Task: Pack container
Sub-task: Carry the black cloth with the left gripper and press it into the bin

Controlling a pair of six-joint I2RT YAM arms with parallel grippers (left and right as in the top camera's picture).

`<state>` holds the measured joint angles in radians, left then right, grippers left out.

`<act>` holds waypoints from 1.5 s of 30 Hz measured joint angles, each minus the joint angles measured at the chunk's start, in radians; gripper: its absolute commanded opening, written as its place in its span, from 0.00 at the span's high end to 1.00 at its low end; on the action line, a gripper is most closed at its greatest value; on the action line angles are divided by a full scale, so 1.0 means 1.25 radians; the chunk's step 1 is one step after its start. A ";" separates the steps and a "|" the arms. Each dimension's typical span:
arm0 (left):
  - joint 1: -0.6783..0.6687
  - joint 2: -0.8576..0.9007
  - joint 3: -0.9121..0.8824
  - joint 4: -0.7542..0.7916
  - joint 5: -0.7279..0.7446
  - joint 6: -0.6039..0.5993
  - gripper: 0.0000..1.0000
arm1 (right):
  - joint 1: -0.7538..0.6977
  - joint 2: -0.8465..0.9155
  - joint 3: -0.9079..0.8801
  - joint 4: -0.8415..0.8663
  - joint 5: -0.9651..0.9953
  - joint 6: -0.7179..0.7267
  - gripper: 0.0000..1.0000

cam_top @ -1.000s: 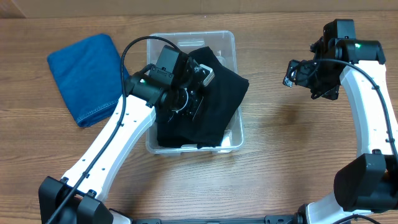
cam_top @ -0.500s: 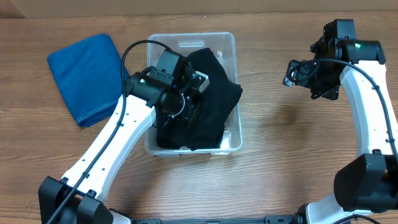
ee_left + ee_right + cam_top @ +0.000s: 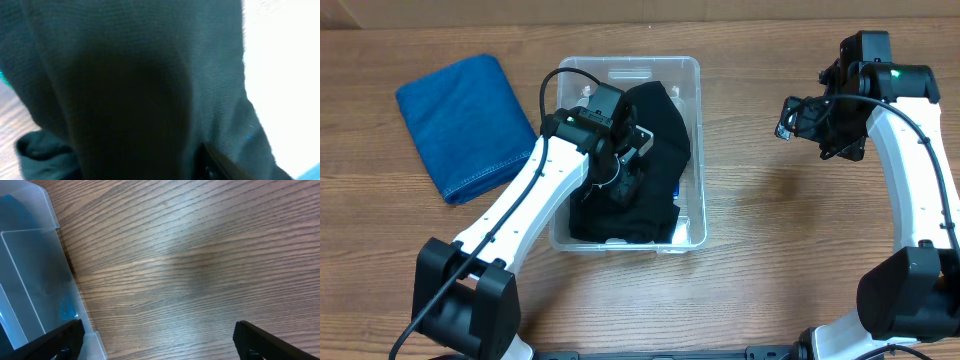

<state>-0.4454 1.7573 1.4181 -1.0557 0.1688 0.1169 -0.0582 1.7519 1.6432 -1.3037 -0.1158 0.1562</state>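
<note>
The left claw (image 3: pixel 623 170) is down inside the container (image 3: pixel 620 70), buried in a black cloth (image 3: pixel 658 125); the cloth is bunched up around and over the claw, so the fingers don't show from overhead at all; the left wrist view is no help either, it's just dark knit fabric (image 3: pixel 125 75) pressed up close to the lens; so whether that claw is pinching the cloth or just pushing into it, can't tell.

The container sits right under and around the left claw, on the wooden table (image 3: pixel 770 230); most of the cloth is inside it, with a fold humped up against the wall on the side of the claw that faces the other arm; the end of the bin beyond the claw, away from the robot's base, is bare clear plastic.

A folded blue towel (image 3: pixel 460 120) lies flat on the table on the outer side of the left claw, near the bin but outside it.

The right claw (image 3: pixel 800 118) hangs over bare wood, well apart from the bin; its fingers are spread wide (image 3: pixel 157 340) with nothing between them, only table (image 3: pixel 200 255) below; a corner of the container (image 3: pixel 30 280) pokes into its wrist view, off to the side toward the left arm.
</note>
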 measured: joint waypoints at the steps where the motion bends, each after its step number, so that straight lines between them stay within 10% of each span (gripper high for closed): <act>1: 0.000 0.002 0.000 0.002 -0.022 -0.006 0.19 | 0.000 0.000 0.000 0.000 0.000 0.000 0.00; 10: 0.011 -0.038 0.097 -0.009 -0.290 -0.126 0.18 | 0.000 0.000 0.000 0.002 0.000 0.000 0.00; 14: 0.010 -0.131 0.189 0.014 -0.308 -0.150 0.96 | 0.000 0.000 0.000 0.003 0.000 0.000 0.00; 23: 0.000 -0.175 0.115 -0.217 -0.077 -0.188 0.96 | 0.000 0.000 0.000 0.005 0.000 0.000 0.00; 34: -0.030 -0.164 -0.290 0.084 0.017 -0.277 0.86 | 0.000 0.000 -0.001 0.006 0.000 0.000 0.00; 42: -0.030 -0.148 -0.251 0.032 -0.007 -0.298 0.82 | 0.000 0.000 -0.001 0.003 0.000 0.000 0.00; 45: -0.030 -0.143 -0.097 -0.021 -0.011 -0.296 0.56 | 0.000 0.000 -0.001 0.003 0.000 0.000 0.00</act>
<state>-0.4831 1.5787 1.2968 -1.0821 0.1551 -0.2527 -0.0582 1.7519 1.6417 -1.2999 -0.1154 0.1558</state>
